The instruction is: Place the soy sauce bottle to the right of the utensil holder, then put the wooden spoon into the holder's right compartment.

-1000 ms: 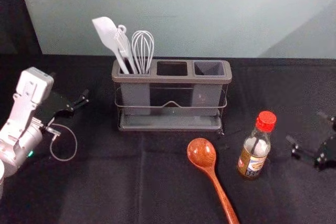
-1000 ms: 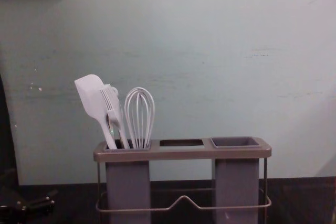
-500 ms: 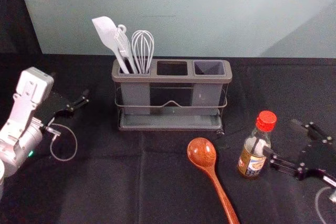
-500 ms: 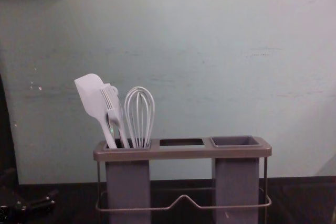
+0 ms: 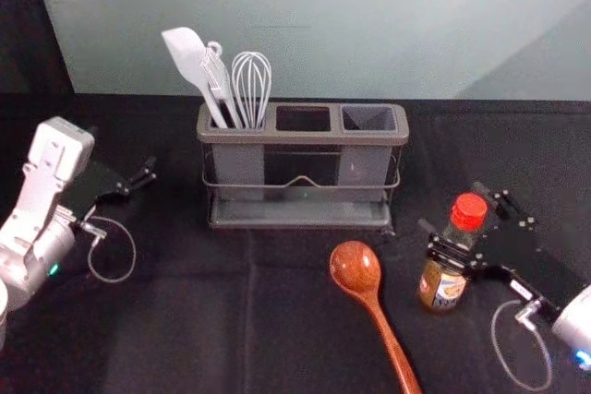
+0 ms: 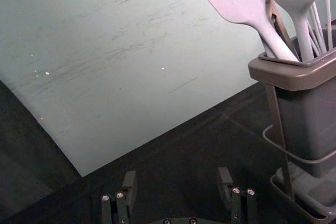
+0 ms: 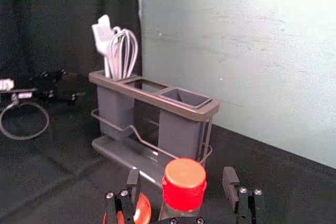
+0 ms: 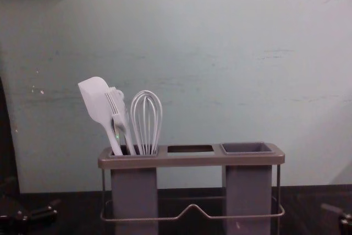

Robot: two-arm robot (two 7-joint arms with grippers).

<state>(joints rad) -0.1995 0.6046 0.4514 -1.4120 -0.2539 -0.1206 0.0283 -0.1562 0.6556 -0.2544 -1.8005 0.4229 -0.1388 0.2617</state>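
Observation:
In the head view my right gripper (image 5: 452, 209) stands open around the upper part of the soy sauce bottle (image 5: 443, 287), a finger on either side. From the right wrist view, the red cap (image 7: 184, 184) lies between the open fingers of my right gripper (image 7: 181, 178). The wooden spoon (image 5: 355, 269) lies left of the bottle, bowl toward the utensil holder (image 5: 303, 139). The holder's right compartment (image 5: 368, 119) is empty; its left one holds white utensils (image 5: 249, 89). My left gripper (image 5: 138, 182) idles left of the holder; in its wrist view, the left gripper (image 6: 177, 179) is open.
A pale wall (image 8: 220, 81) rises behind the holder. Black cloth (image 5: 185, 320) covers the table. The holder stands behind the spoon and to the left of the bottle, with a low tray (image 5: 300, 216) at its base.
My right gripper has come in from the right edge to the bottle, its fingers now on both sides of it. The left arm, bottle, spoon and holder have not visibly moved.

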